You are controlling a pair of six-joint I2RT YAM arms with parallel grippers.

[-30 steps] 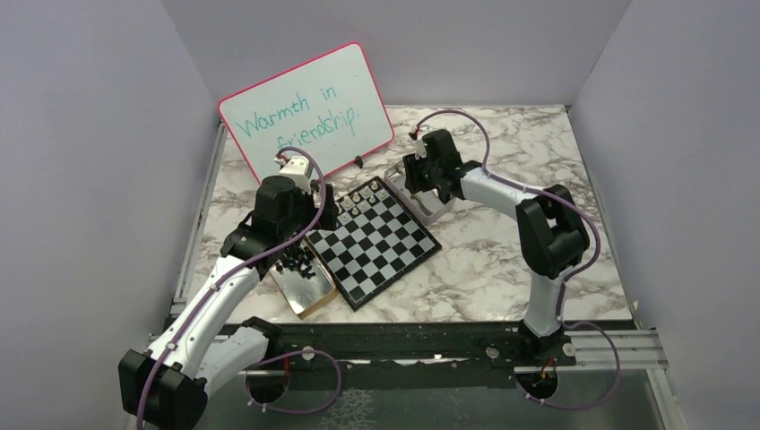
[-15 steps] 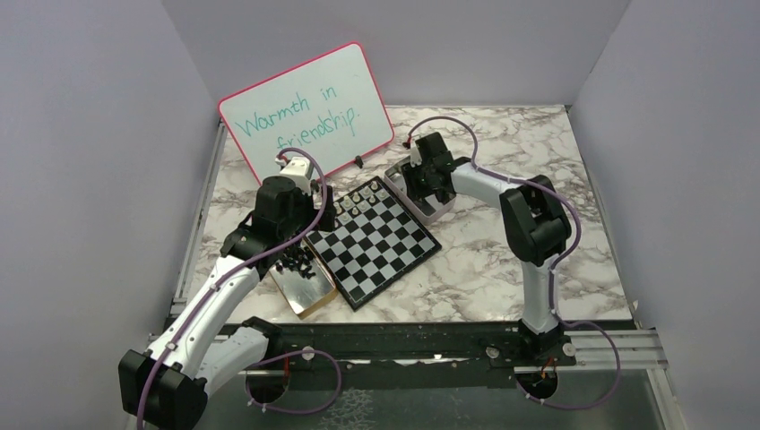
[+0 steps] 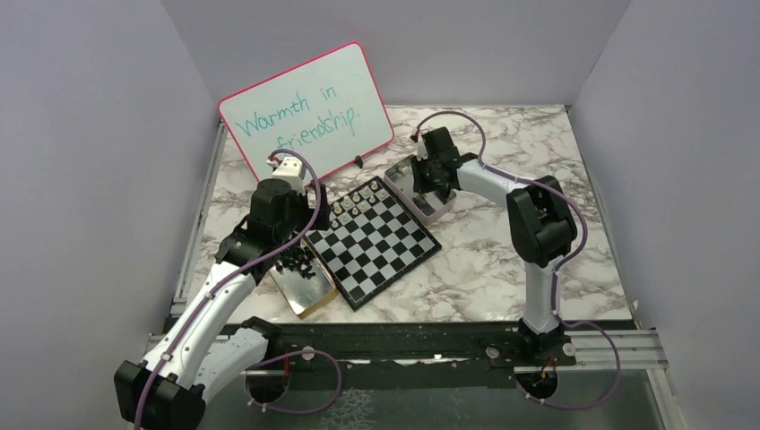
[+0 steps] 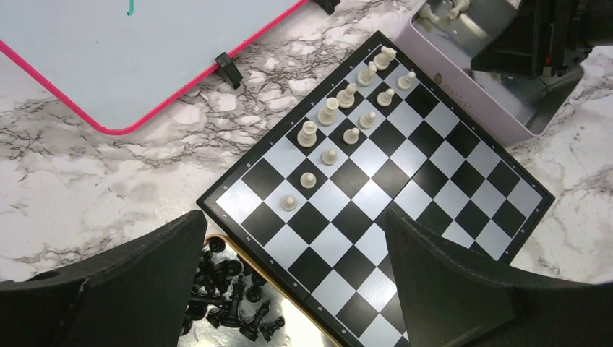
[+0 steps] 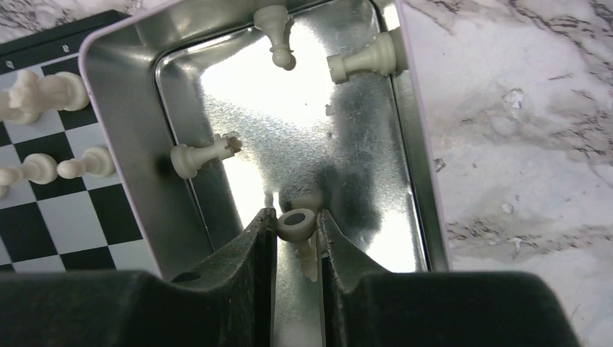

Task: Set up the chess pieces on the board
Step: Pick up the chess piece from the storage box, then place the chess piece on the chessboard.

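Right wrist: tool (image 5: 296,215) holds piece (image 5: 299,230) lengthwise, base fwd.

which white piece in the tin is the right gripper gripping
The white piece showing its round base to the right wrist camera, pinched in the right gripper. The other three lie loose in the tin, untouched.

right gripper (image 3: 425,186) reaches down into the tin (image 3: 432,213) — just beside the board (image 3: 381,242).
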